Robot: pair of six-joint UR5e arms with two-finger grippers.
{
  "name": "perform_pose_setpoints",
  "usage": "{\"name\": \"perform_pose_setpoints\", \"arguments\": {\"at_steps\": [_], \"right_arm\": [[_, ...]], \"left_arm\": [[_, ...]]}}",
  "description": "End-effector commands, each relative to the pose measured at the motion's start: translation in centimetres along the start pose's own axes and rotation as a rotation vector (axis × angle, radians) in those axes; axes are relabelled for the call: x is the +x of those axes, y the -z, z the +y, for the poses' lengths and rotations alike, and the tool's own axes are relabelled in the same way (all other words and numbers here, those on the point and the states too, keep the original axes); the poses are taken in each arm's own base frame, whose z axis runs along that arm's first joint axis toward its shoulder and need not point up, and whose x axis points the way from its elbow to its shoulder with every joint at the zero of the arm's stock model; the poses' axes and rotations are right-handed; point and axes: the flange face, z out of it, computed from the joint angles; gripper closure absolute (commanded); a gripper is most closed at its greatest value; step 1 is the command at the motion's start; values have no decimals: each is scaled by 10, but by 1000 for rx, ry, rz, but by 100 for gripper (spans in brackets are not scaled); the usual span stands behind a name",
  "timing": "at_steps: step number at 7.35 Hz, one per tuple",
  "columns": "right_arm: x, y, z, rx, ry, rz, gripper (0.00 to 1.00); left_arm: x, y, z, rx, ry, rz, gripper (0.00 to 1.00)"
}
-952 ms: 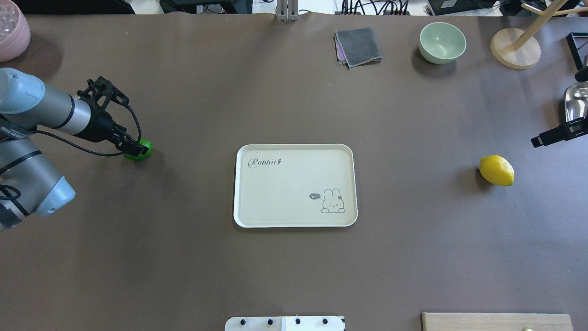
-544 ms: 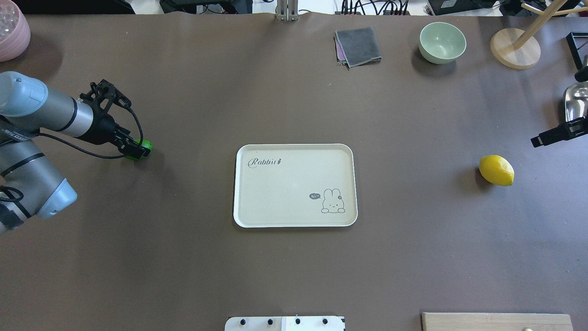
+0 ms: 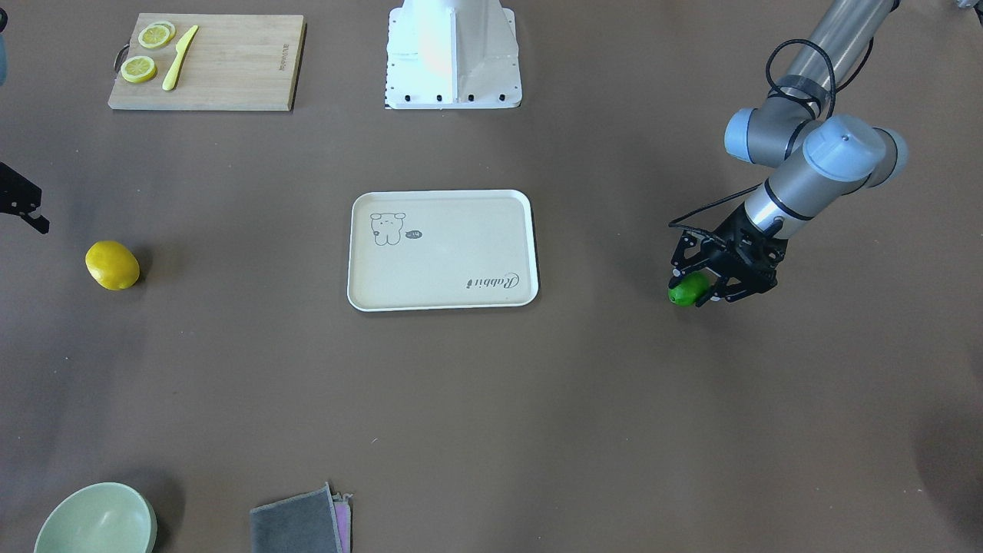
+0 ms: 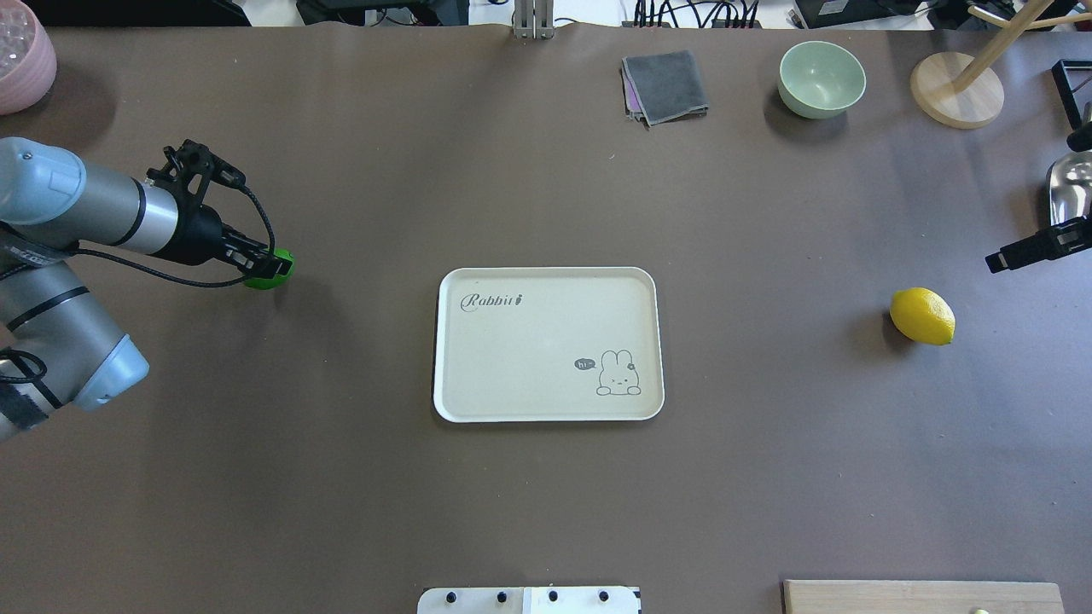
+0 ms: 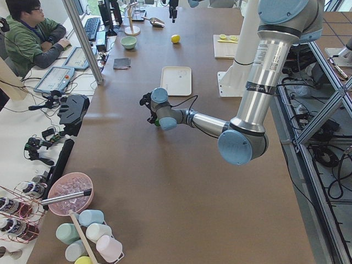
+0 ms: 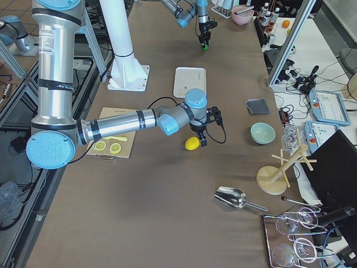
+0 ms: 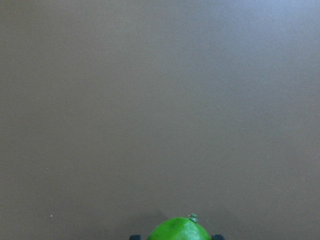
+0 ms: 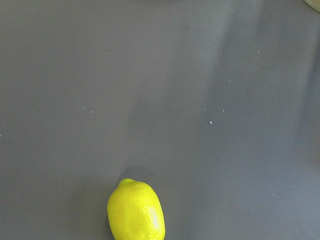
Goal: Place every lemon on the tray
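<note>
The small green lemon (image 4: pixel 278 271) is between the fingers of my left gripper (image 4: pixel 266 268), which is shut on it at the table's left side, well left of the tray. It also shows in the front view (image 3: pixel 686 291) and at the bottom edge of the left wrist view (image 7: pixel 179 230). The cream tray (image 4: pixel 546 290) with the rabbit drawing lies at the middle, with nothing on it. The yellow lemon (image 4: pixel 922 315) lies on the table far right, also in the right wrist view (image 8: pixel 136 211). My right gripper (image 4: pixel 1024 247) hovers open just beyond it.
A pale green bowl (image 4: pixel 821 78) and a folded grey cloth (image 4: pixel 665 86) sit at the far side. A wooden stand (image 4: pixel 955 89) and metal scoop (image 4: pixel 1071 188) are far right. A cutting board (image 3: pixel 206 61) with lemon slices and a yellow knife lies near the robot base.
My left gripper has closed over the green lemon and shifted slightly right, toward the tray, with it. The right arm and the yellow lemon have not moved.
</note>
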Motion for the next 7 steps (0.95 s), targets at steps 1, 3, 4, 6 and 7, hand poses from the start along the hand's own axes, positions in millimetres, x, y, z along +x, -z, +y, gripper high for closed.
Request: {"name": "perform_pose_setpoints", "arguments": {"at_steps": [1, 3, 4, 6, 7], "right_arm": [[0, 0, 0, 1, 0, 1, 0], [1, 0, 0, 0, -1, 1, 0], [1, 0, 0, 0, -1, 1, 0], [1, 0, 0, 0, -1, 1, 0], [1, 0, 0, 0, -1, 1, 0]], "left_arm": [[68, 9, -30, 93, 161, 67, 100], [161, -30, -39, 179, 306, 83, 100], [197, -43, -37, 203, 354, 97, 100], [265, -69, -33, 235, 383, 75, 100], [283, -75, -36, 217, 455, 51, 100]]}}
